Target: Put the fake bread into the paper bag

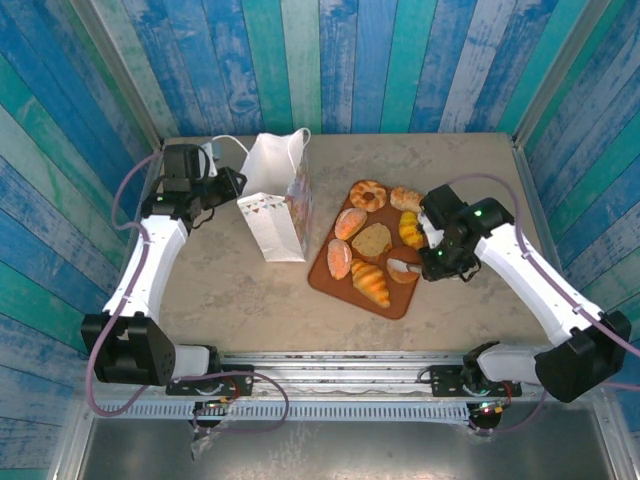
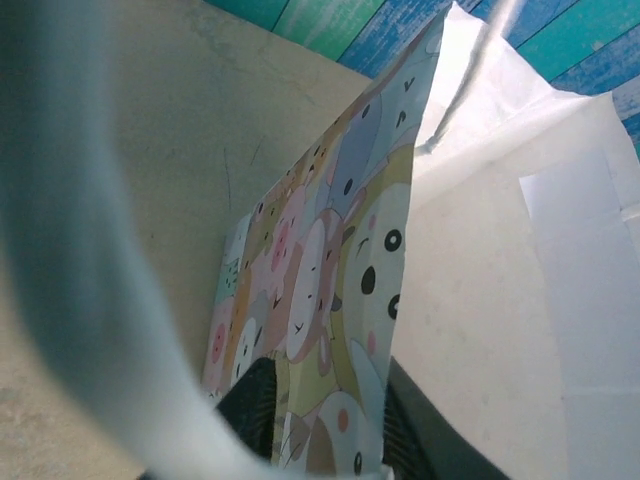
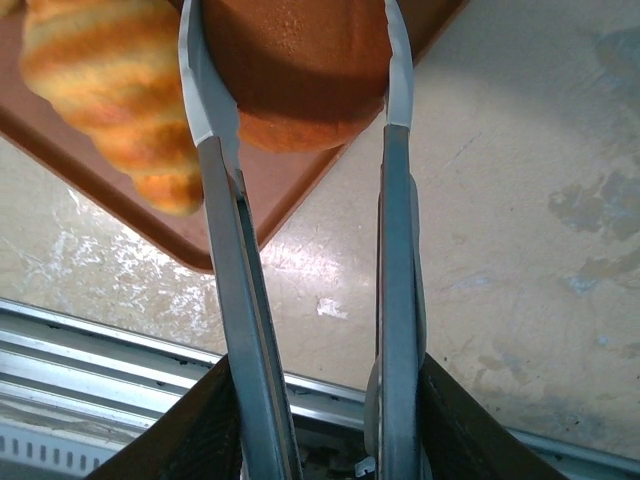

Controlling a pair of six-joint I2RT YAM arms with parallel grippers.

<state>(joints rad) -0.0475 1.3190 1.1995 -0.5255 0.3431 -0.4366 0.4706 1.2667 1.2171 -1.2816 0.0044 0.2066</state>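
The paper bag (image 1: 278, 215) stands upright at ten o'clock on the table (image 1: 200, 290), its patterned side between the fingers of the opening left gripper (image 1: 232, 188); the fake bread (image 1: 372, 242) lies on the brown tray (image 1: 392, 300) at the bag's three o'clock. The right gripper (image 3: 320, 420) clamps metal tongs (image 3: 390, 250) whose tips flank a round bun (image 3: 295, 70) at the tray's four o'clock edge. Light, firm and probably slick, it wants squeezing across its widest middle.

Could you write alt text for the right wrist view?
Grey-tipped metal tongs, held in dark jaws, have their tips on either side of a round golden-brown toy bun on a flat brown tray, beside a striped toy croissant.
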